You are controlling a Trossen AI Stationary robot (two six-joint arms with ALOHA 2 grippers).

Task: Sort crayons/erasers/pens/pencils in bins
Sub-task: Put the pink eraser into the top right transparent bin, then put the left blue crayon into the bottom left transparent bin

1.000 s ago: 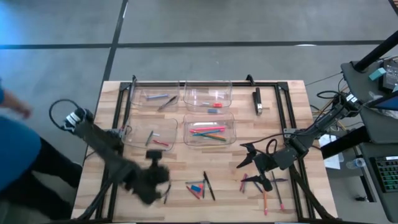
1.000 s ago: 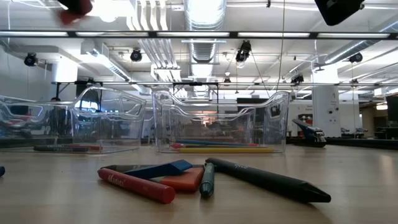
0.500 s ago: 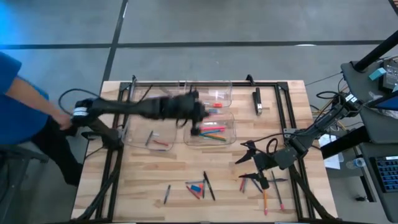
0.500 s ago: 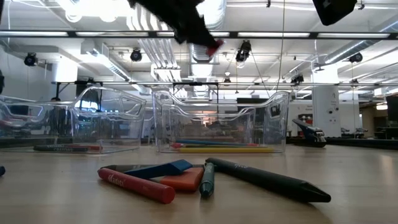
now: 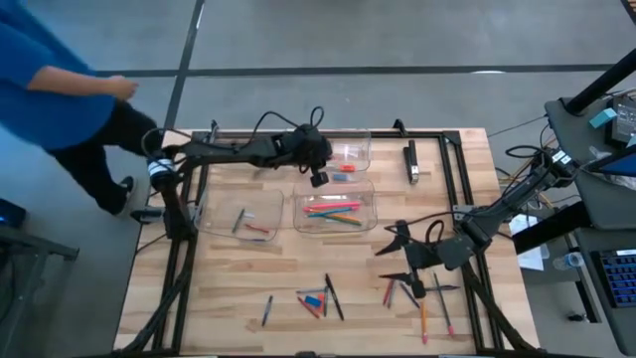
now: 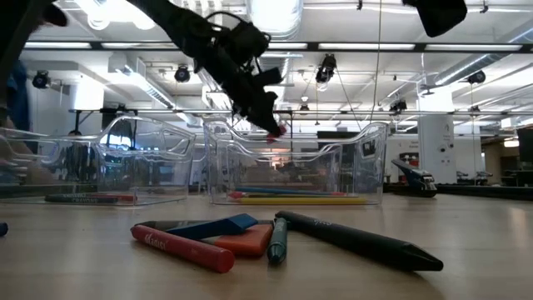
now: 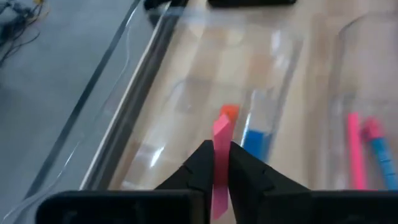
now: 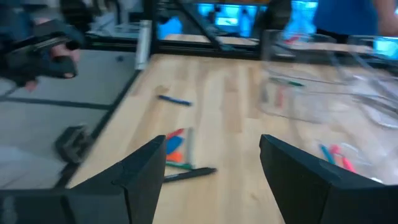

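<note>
Left gripper pinching pink eraser, lower end hiding between fingers, hovering over far bin; right gripper waiting, fingers spread.

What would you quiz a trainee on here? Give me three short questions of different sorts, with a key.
1. Multiple choice: the left gripper, above a bin, is shut on
A. a pink eraser
B. a yellow pencil
C. nothing

2. True or false: the right gripper stands open with nothing between its fingers.

3. Fill in: the number of clear bins on the table is ____.

Key: 1 A; 2 true; 3 four.
</note>
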